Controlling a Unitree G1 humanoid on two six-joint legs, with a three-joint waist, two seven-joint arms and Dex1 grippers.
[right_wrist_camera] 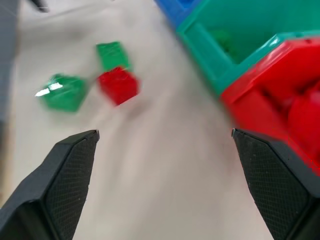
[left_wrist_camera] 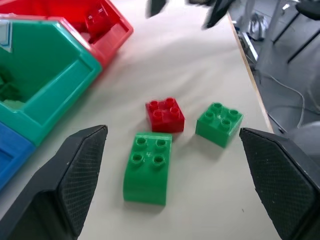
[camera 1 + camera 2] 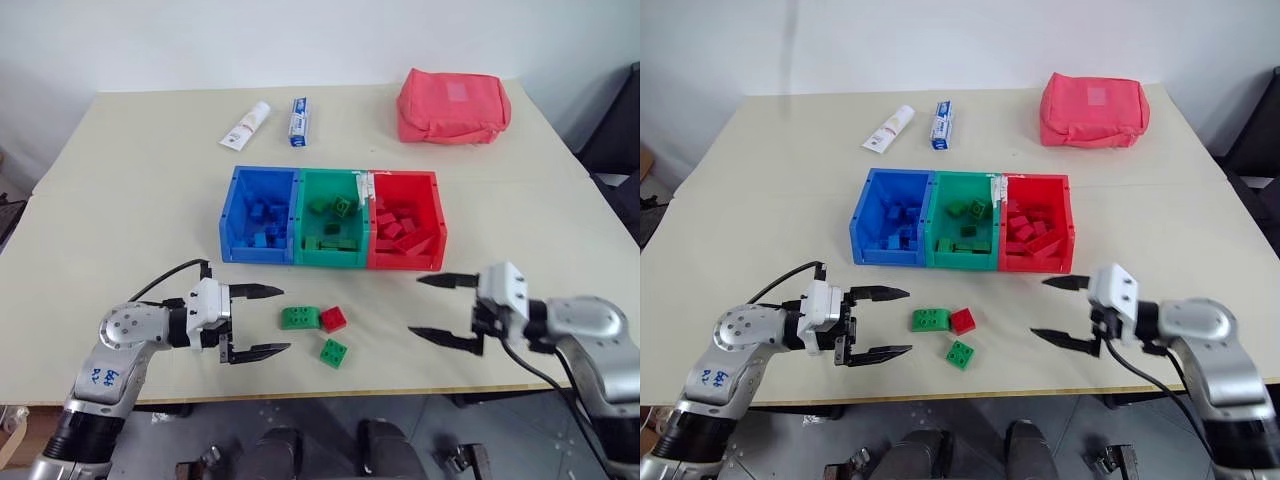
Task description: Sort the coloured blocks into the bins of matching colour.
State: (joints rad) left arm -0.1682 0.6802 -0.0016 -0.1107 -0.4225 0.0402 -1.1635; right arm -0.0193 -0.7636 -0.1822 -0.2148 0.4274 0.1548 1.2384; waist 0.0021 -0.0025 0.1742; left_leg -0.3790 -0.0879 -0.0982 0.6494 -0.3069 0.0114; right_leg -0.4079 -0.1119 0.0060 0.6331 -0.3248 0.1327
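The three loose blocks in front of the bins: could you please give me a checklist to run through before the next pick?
1. Left gripper open, empty: ok.
2. Right gripper open, empty: ok.
3. Red block sorted: not ok, on the table touching the longer green block.
4. Square green block free to grasp: ok, stands apart.
5. Green bin and red bin unobstructed: ok.

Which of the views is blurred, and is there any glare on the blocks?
Right wrist view: smeared by motion, bins and blocks soft, a white glare spot on one green block. Left wrist view: sharp, studs on the red block distinct. Eye views: even light, no glare.
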